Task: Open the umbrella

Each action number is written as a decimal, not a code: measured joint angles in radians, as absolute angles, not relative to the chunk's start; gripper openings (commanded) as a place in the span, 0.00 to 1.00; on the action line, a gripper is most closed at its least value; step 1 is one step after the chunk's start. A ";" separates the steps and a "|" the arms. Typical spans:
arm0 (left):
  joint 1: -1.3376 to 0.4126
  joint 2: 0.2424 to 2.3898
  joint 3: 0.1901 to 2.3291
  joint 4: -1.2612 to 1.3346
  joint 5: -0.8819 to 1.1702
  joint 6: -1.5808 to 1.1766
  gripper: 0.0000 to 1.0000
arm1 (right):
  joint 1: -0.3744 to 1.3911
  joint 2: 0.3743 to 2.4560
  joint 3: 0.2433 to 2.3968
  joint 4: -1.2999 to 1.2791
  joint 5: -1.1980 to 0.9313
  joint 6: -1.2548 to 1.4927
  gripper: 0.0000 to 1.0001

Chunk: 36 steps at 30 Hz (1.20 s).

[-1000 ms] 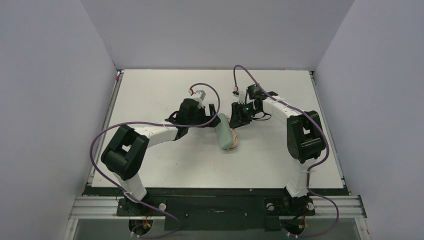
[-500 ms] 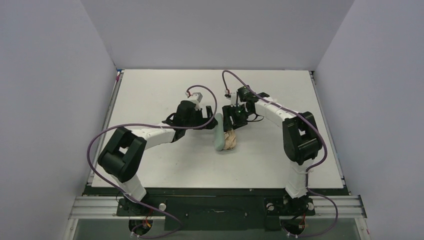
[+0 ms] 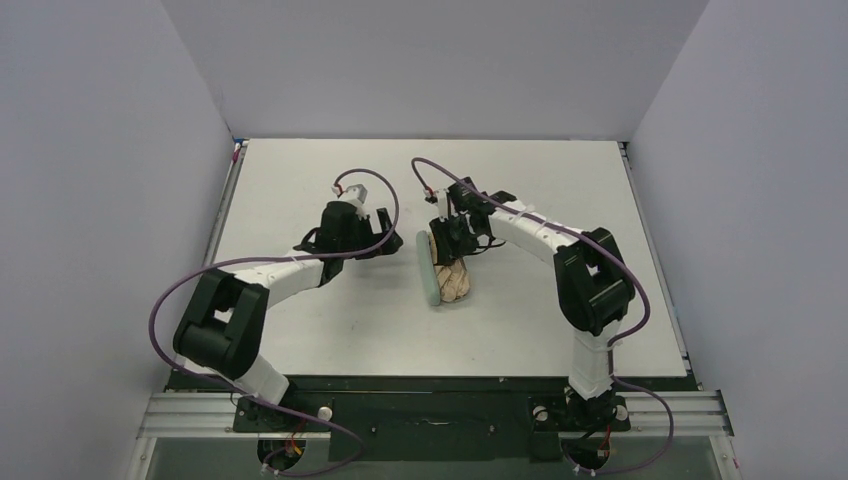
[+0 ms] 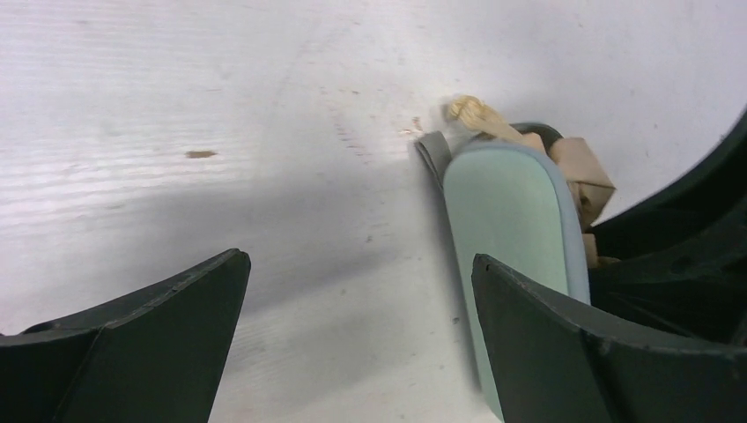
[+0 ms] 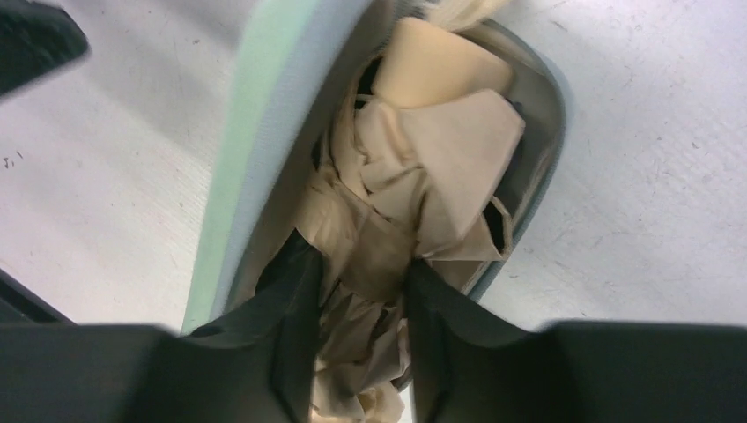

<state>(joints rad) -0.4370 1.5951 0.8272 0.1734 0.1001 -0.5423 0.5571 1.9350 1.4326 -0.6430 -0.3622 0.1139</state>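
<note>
The left arm (image 3: 275, 272) and the right arm (image 3: 545, 232) have white links between big black joint housings. A thin purple cable (image 3: 153, 318) runs along each arm in loose loops. The fingers (image 4: 150, 344) are matt black plastic, broad and slightly curved, with smooth edges.

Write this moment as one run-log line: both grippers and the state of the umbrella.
left gripper: open, empty | right gripper: shut on umbrella fabric | umbrella: folded, inside mint pouch
</note>
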 measured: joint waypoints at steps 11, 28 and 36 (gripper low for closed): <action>-0.356 1.505 0.791 0.122 0.096 -0.496 0.98 | 0.500 1.936 1.491 -0.738 -0.376 0.054 0.00; -0.305 1.481 0.818 0.068 0.132 -0.405 0.97 | 0.172 1.934 1.719 -0.883 -0.485 -0.061 0.00; -0.205 1.475 0.870 0.027 0.139 -0.369 0.97 | 0.246 1.872 1.771 -0.889 -0.529 -0.068 0.00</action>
